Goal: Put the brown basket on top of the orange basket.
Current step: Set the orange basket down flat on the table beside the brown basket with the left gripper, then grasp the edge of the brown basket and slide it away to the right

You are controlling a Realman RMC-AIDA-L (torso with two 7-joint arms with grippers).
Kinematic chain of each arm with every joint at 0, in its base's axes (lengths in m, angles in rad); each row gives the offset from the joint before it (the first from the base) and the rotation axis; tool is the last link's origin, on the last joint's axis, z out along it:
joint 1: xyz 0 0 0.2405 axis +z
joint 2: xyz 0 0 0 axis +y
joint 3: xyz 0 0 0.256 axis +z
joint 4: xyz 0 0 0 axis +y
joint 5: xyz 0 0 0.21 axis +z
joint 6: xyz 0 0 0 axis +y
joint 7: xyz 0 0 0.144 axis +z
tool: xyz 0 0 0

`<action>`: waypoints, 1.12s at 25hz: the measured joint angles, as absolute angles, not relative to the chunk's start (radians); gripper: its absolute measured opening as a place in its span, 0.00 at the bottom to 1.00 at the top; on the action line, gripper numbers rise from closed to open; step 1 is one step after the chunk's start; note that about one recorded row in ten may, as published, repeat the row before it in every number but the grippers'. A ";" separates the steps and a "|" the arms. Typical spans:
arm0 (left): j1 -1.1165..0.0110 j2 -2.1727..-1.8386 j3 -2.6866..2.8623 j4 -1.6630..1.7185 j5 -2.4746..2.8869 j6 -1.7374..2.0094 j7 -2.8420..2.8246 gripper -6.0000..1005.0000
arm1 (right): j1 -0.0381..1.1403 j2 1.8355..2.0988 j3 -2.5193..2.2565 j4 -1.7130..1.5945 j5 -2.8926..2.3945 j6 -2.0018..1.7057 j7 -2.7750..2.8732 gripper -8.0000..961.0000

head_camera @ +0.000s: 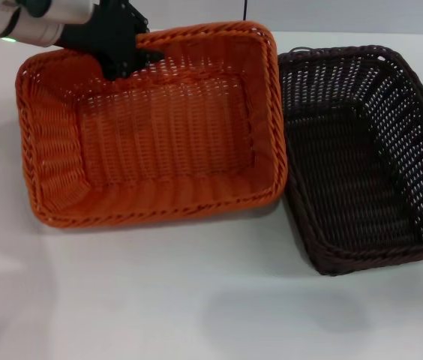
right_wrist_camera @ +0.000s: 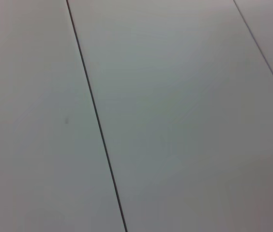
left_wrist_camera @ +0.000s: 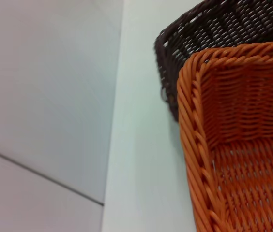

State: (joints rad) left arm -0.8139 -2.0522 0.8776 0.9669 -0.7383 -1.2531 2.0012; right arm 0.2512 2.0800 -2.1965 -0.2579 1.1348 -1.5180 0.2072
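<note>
The orange basket fills the left and middle of the head view. It looks tilted and raised, and its right rim overlaps the left rim of the brown basket. The brown basket stands on the table at the right. My left gripper is at the orange basket's far rim near the far-left corner, shut on that rim, with one finger inside the basket. The left wrist view shows a corner of the orange basket with the brown basket behind it. My right gripper is out of view.
The white table stretches in front of both baskets. Its far edge runs just behind them. The right wrist view shows only a grey panelled surface with dark seams.
</note>
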 joint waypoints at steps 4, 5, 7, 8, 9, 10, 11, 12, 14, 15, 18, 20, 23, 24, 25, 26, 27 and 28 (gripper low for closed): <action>-0.819 -2.057 0.890 0.937 -0.739 -1.183 2.000 0.20 | 0.250 2.080 -2.197 -0.257 1.134 -1.518 0.207 0.87; -0.820 -2.058 0.898 0.925 -0.739 -1.168 1.999 0.21 | 0.250 2.080 -2.197 -0.256 1.134 -1.518 0.207 0.87; -0.820 -2.058 0.898 0.925 -0.739 -1.168 1.999 0.22 | 0.250 2.080 -2.196 -0.256 1.134 -1.518 0.207 0.87; -0.823 -2.059 0.912 0.911 -0.734 -1.152 1.995 0.22 | 0.250 2.080 -2.197 -0.256 1.134 -1.518 0.207 0.87; -0.823 -2.059 0.924 0.903 -0.730 -1.139 1.991 0.22 | 0.250 2.080 -2.197 -0.256 1.133 -1.519 0.207 0.87; -0.823 -2.060 0.934 0.897 -0.730 -1.124 1.990 0.23 | 0.251 2.080 -2.197 -0.256 1.133 -1.519 0.207 0.87; -0.823 -2.060 0.934 0.897 -0.730 -1.124 1.990 0.25 | 0.251 2.080 -2.196 -0.256 1.132 -1.519 0.207 0.87; -0.822 -2.062 0.940 0.897 -0.730 -1.115 1.989 0.27 | 0.251 2.080 -2.196 -0.256 1.132 -1.519 0.207 0.87; -0.819 -2.065 0.962 0.901 -0.734 -1.094 1.988 0.31 | 0.254 2.080 -2.197 -0.256 1.132 -1.519 0.207 0.87; -0.816 -2.066 0.986 0.911 -0.735 -1.079 1.987 0.33 | 0.256 2.080 -2.197 -0.256 1.132 -1.519 0.207 0.87; -0.814 -2.067 1.009 0.921 -0.736 -1.060 1.986 0.40 | 0.259 2.080 -2.197 -0.256 1.132 -1.519 0.207 0.87; -0.809 -2.068 1.063 0.946 -0.737 -1.023 1.977 0.44 | 0.260 2.080 -2.196 -0.256 1.132 -1.519 0.207 0.87; -0.803 -2.069 1.104 0.970 -0.737 -0.993 1.963 0.52 | 0.262 2.080 -2.194 -0.257 1.132 -1.519 0.207 0.87; -0.797 -2.069 1.124 0.984 -0.737 -0.971 1.957 0.54 | 0.262 2.080 -2.194 -0.257 1.132 -1.519 0.207 0.87; -0.777 -2.070 1.165 1.024 -0.740 -0.904 1.950 0.54 | 0.262 2.080 -2.192 -0.258 1.132 -1.519 0.207 0.87; -0.777 -2.070 1.165 1.024 -0.740 -0.904 1.950 0.54 | 0.262 2.080 -2.192 -0.258 1.132 -1.519 0.207 0.87; -0.758 -2.071 1.193 1.050 -0.746 -0.845 1.948 0.54 | 0.262 2.080 -2.191 -0.258 1.132 -1.519 0.207 0.87; -0.740 -2.071 1.219 1.073 -0.753 -0.780 1.947 0.54 | 0.262 2.080 -2.190 -0.258 1.132 -1.519 0.207 0.87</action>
